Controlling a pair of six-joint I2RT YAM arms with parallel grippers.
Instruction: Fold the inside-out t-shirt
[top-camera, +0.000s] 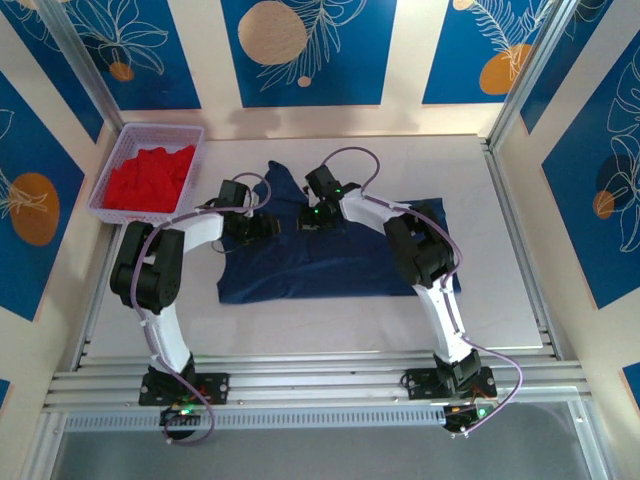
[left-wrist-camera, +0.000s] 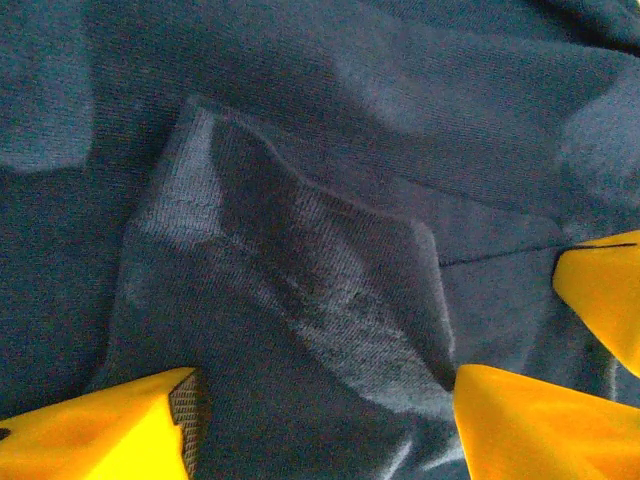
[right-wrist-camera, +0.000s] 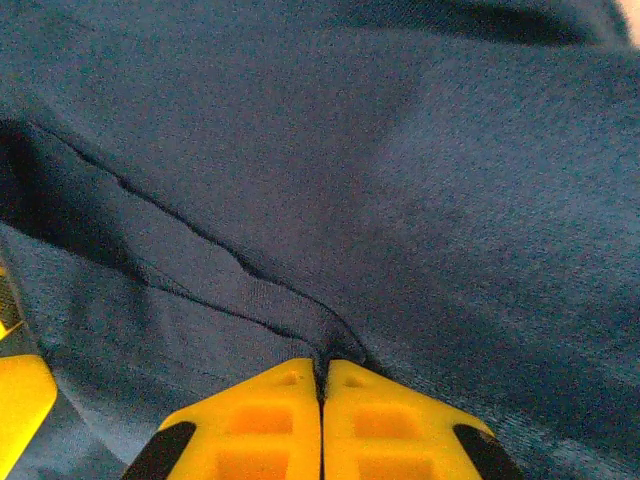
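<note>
Right gripper (right-wrist-camera: 322, 372) clamped on a shirt (top-camera: 330, 265) fold, apparently to lift it. Left gripper (left-wrist-camera: 322, 400) apart over the cloth, ready.

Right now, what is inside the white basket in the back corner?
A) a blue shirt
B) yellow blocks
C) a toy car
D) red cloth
D: in the top view, the white basket at the back left of the table holds a heap of bright red cloth.
</note>
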